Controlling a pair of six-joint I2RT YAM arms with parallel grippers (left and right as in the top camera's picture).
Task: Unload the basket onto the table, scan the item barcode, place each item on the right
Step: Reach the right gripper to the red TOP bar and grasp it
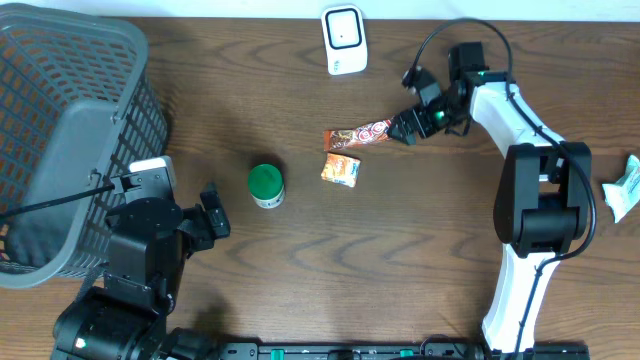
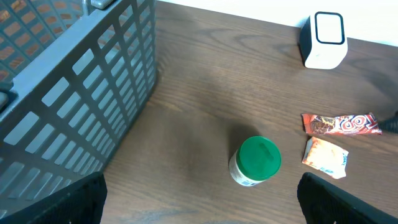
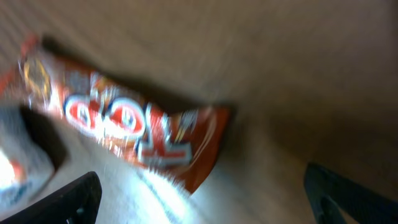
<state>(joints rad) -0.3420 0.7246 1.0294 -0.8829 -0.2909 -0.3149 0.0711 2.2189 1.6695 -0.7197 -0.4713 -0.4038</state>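
Right pincer (image 3: 200, 186) was open, straddled right end of red snack bar (image 1: 358, 135) on counter (image 1: 400, 260), near side of scanner (image 1: 343, 38); left pincer (image 2: 202, 199) open, idle. Needed square pinch on wrapper end, barcode uncovered

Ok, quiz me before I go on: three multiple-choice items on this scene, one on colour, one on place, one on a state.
1. The lid of the jar is: A green; B red; C white.
2. The scanner stands: A beside the jar; B on the jar; C alone near the far edge of the table.
3. The right gripper is: A shut on the jar; B open at the end of the snack bar; C shut on the scanner.
Answers: A, overhead shows green; C, nothing touches it; B, its fingers stand wide apart.
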